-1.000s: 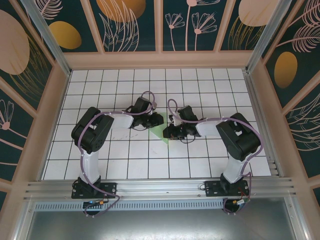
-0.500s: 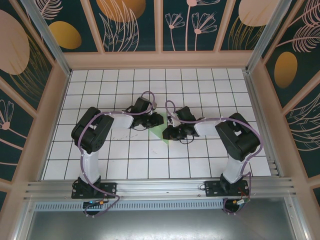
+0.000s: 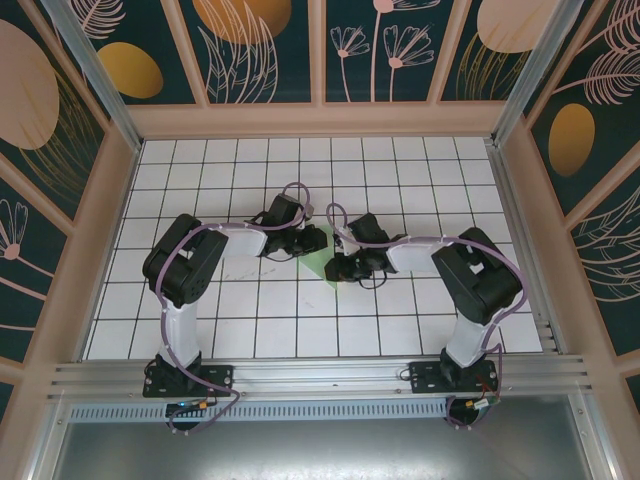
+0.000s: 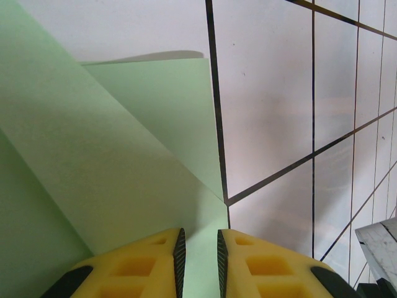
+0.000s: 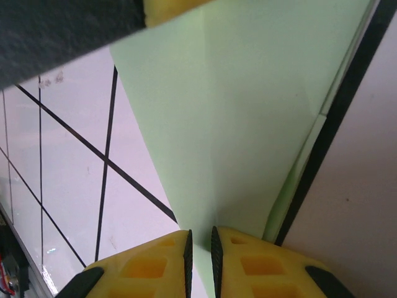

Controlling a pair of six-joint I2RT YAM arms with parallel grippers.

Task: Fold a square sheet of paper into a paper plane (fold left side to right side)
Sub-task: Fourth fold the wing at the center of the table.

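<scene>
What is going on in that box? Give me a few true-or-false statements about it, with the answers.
1. The paper is light green. True.
2. It lies on a bare wooden tabletop. False: it lies on a white tiled surface with dark grid lines.
3. The left arm and the right arm both reach in to the paper near the middle. True.
4. Both pairs of jaws are spread wide. False: each wrist camera shows its yellow jaws with only a narrow gap, right at the paper.
5. The paper is a flat, unfolded sheet. False: the wrist cameras show overlapping layers and creases.
</scene>
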